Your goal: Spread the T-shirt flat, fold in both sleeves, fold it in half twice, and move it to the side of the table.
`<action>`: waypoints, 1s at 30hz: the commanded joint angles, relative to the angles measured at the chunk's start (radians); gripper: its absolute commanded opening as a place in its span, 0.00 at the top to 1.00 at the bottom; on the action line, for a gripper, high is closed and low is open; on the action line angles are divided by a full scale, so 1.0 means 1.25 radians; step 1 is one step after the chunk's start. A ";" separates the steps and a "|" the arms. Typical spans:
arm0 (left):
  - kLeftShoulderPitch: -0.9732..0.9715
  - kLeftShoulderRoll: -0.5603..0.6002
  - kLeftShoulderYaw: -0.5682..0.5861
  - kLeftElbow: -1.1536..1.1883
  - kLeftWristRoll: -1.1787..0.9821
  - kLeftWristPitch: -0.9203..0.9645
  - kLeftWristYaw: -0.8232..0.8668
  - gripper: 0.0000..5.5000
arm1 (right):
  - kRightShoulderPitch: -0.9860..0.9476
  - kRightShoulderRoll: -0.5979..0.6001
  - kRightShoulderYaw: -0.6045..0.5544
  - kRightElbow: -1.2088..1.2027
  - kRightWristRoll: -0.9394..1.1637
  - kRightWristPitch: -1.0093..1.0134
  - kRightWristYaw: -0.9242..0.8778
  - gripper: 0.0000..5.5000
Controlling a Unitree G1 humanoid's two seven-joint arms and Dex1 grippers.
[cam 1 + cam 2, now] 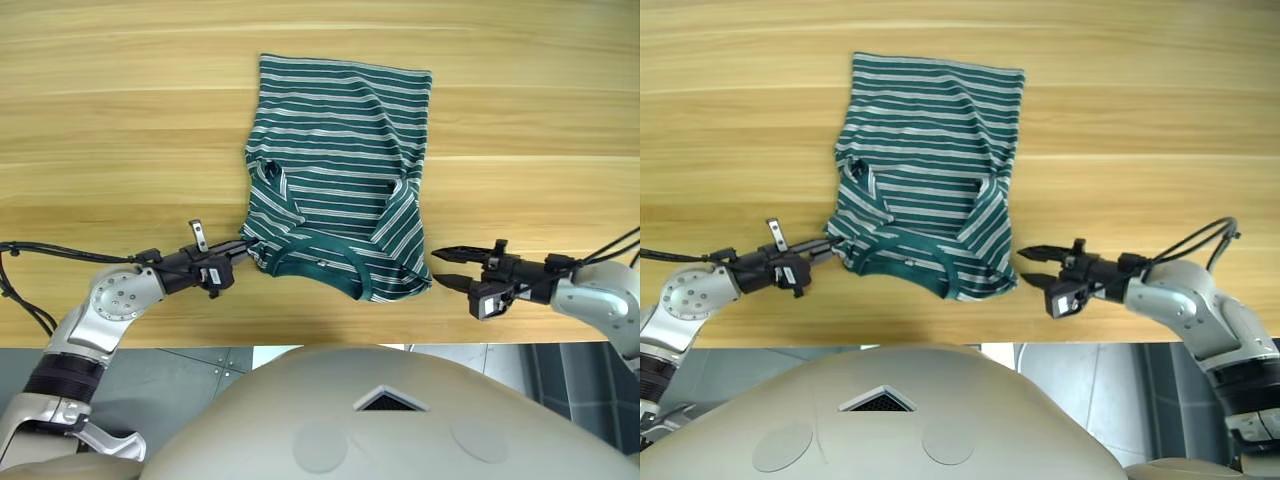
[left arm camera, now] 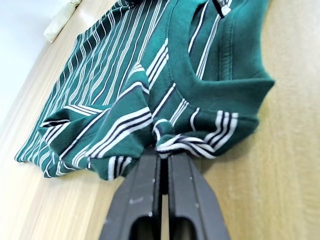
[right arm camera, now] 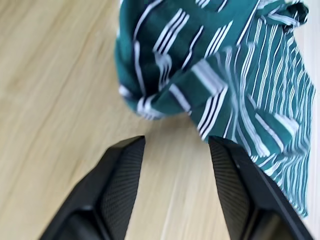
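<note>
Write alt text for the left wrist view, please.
The left arm's black gripper is shut on a bunched corner of a dark green striped T-shirt, near its collar. The shirt lies spread on a light wooden table.

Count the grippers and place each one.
2. The left gripper is shut on the near left corner of the T-shirt; the right gripper is open beside its near right corner.

One striped T-shirt (image 1: 340, 170). Two pincers: left pincer (image 1: 244, 248), right pincer (image 1: 436, 268). One wooden table (image 1: 120, 120).
</note>
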 commanded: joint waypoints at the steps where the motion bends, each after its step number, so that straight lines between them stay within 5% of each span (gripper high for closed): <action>1: -0.012 -0.016 -0.014 0.024 0.011 -0.005 -0.008 1.00 | -0.060 0.027 0.035 -0.019 0.001 -0.008 0.024 0.57; 23: -0.039 -0.036 -0.024 0.049 0.017 -0.015 -0.023 1.00 | -0.063 -0.008 0.069 -0.029 0.015 -0.016 0.099 0.57; 30: -0.030 -0.025 -0.013 0.033 0.012 -0.010 -0.025 1.00 | 0.059 -0.079 -0.043 -0.082 0.043 0.009 0.074 0.57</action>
